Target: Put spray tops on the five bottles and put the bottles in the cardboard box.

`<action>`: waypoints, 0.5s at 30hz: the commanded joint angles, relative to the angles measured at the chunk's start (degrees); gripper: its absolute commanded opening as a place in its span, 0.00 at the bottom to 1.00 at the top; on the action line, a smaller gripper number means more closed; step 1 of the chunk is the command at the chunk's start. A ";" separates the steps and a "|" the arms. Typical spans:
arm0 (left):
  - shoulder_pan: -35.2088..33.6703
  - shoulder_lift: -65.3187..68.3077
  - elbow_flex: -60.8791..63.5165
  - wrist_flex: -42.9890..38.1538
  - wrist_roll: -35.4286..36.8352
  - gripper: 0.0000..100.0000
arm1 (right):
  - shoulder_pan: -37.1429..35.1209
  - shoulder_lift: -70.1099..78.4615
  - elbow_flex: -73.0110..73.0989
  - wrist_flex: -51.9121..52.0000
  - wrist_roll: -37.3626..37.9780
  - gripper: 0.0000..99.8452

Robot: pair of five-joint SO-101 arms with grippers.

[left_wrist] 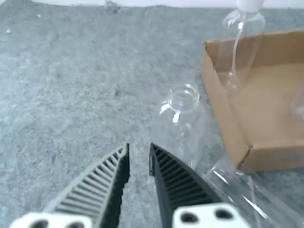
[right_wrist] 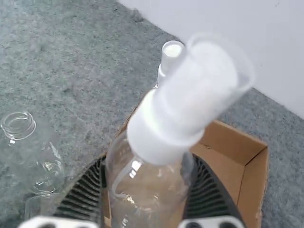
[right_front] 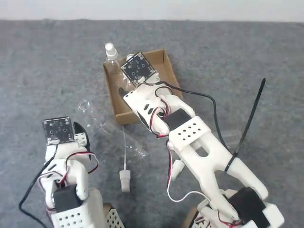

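- While the right gripper (right_wrist: pixel 147 204) is clenched around a clear spray bottle (right_wrist: pixel 142 180), we see that bottle held roughly upright between the ribbed fingers. Its white spray top (right_wrist: pixel 190 95) is already fitted.
- We place this held bottle over the cardboard box (right_front: pixel 159 61), which sits on the grey carpet (right_front: pixel 47 61) toward its far edge, about midway along.
- We find a second spray bottle (left_wrist: pixel 240 42), also capped in white, standing at the box's far left corner. It appears to be inside the wall, with its thin tube showing through the clear body.
- We see the left gripper (left_wrist: pixel 139 149) released. Its two ribbed fingers are parted by a narrow gap with nothing between them, and it hangs over bare carpet near the near left corner.
- Just beyond those fingers we note an open-necked bottle (left_wrist: pixel 183 111) with no top. It is on the carpet beside the box's left wall and apart from it.
- We make out another clear bottle (left_wrist: pixel 247 194) lying on its side near the box's near left corner. We cannot tell whether it touches the open-necked one.
- We spot a loose spray top (right_front: pixel 124 179) on the carpet between the two arms, toward the near edge, with its long tube pointing at the box.
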 commanded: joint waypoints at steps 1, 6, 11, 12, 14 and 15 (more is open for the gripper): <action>0.09 -0.79 -0.66 0.18 -0.88 0.07 | 0.75 -1.45 -4.57 -1.63 1.14 0.02; -0.18 -0.79 -0.48 0.18 -0.79 0.07 | 0.75 -1.19 -7.38 -1.63 1.14 0.02; -0.18 -0.79 -0.40 0.18 -0.79 0.07 | 0.57 -1.19 -10.90 -1.63 1.14 0.02; -0.18 -0.79 -0.40 0.18 -0.79 0.07 | 0.48 -1.19 -11.25 -1.71 1.14 0.02; -0.18 -0.79 -0.40 0.18 -0.79 0.07 | 0.40 -0.66 -11.87 -1.71 1.05 0.02; -0.09 -0.79 -0.40 0.18 -0.79 0.07 | 0.31 0.13 -12.48 -1.71 1.05 0.02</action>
